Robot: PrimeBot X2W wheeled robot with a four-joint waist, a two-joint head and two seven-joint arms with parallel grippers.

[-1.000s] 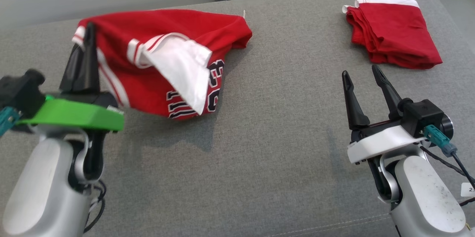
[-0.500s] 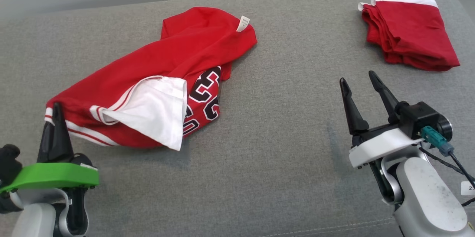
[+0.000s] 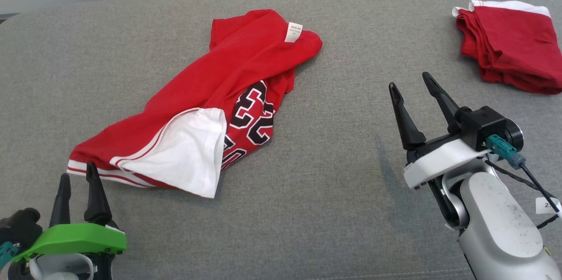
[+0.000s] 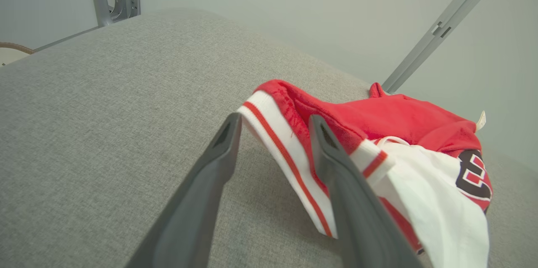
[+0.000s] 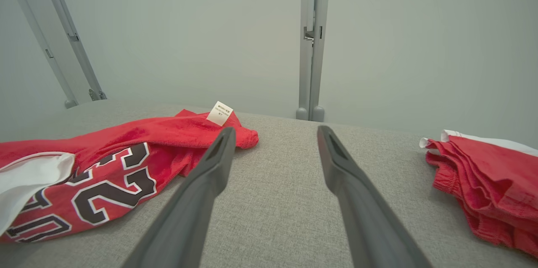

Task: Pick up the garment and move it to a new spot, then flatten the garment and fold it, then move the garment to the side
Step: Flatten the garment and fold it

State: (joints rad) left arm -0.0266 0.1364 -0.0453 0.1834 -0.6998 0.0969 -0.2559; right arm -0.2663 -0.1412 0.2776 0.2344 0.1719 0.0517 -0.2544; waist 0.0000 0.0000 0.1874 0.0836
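Observation:
The garment [image 3: 228, 82], a red jersey with black numbers, white striped trim and a white inner panel, lies crumpled and slanted across the middle of the grey surface. My left gripper [image 3: 78, 172] stands open at the lower left, its fingertips right at the striped hem corner. In the left wrist view the hem [image 4: 269, 133] lies slack between the spread fingers of that gripper [image 4: 275, 117], not pinched. My right gripper [image 3: 409, 80] is open and empty to the right of the garment [image 5: 126, 142], well apart from it, its fingers [image 5: 276, 129] pointing at bare fabric.
A second red garment, folded [image 3: 513, 47], lies at the far right corner, also seen as a folded stack [image 5: 483, 171] in the right wrist view. The grey padded surface [image 3: 329, 183] has rounded far corners, with a pale wall and metal posts [image 5: 311, 49] behind.
The left gripper brought the hanging garment down toward the near left, laid it on the surface, then opened and let go of the hem. The head camera shifted too. The right gripper stayed open.

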